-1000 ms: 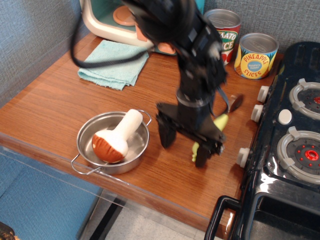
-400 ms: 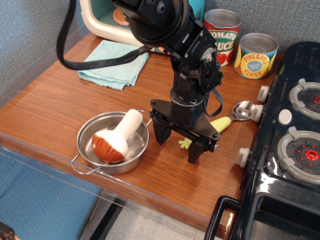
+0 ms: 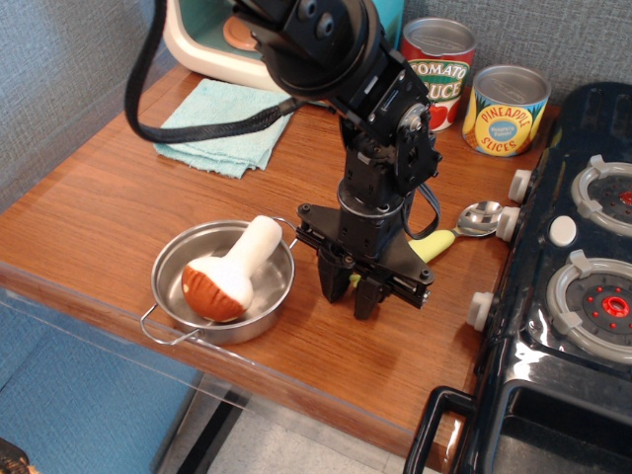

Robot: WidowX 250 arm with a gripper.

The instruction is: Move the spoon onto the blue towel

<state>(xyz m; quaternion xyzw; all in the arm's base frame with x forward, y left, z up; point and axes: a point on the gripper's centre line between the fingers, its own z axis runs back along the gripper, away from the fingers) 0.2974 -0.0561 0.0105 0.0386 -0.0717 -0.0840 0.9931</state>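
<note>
The spoon lies on the wooden table right of centre, its silver bowl (image 3: 481, 217) near the stove knobs and its pale yellow-green handle (image 3: 434, 244) running down-left under the arm. My gripper (image 3: 348, 289) points straight down at the table. Its two black fingers (image 3: 330, 281) are drawn close together around the nubbed end of the handle, and a bit of yellow-green shows between them. The spoon still rests on the table. The blue towel (image 3: 222, 128) lies folded at the back left, well apart from the gripper.
A steel pan (image 3: 168, 286) with a plush mushroom (image 3: 232, 272) sits just left of the gripper. Two cans (image 3: 506, 109) stand at the back. A black toy stove (image 3: 583, 276) borders the right side. A white and teal toy appliance (image 3: 202, 44) stands behind the towel.
The gripper stayed at the handle's end, and its fingers went from wide open to closed around the handle. The spoon's bowl stayed in view.
</note>
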